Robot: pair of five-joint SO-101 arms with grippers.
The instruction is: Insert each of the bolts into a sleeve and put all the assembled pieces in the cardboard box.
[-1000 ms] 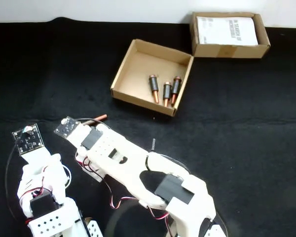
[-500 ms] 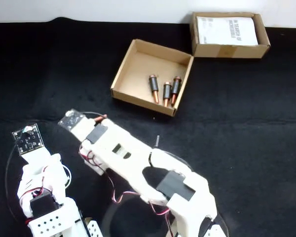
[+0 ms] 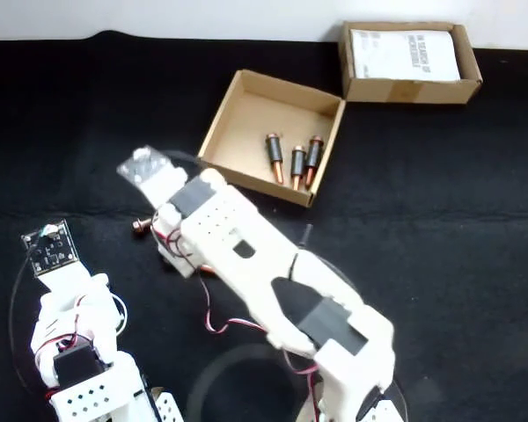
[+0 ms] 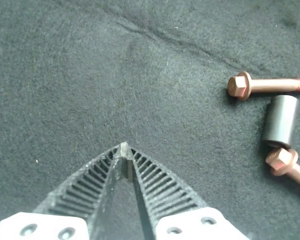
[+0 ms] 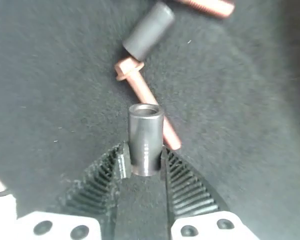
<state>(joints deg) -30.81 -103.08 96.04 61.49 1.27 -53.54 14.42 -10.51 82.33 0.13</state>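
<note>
Clamping a sleeve (image 5: 146, 137) in the right pincer (image 5: 142, 159), now swung toward the box (image 3: 246, 119), above a loose bolt (image 5: 140, 89). Keeping the left pincer (image 4: 124, 150) closed, empty. Likely approaching sleeve-to-bolt insertion.

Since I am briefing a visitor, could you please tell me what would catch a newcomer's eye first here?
The right gripper clamps a dark sleeve between its fingers, with a loose copper bolt on the black cloth beyond it. In the high view, the cardboard box holds three assembled pieces side by side.
</note>
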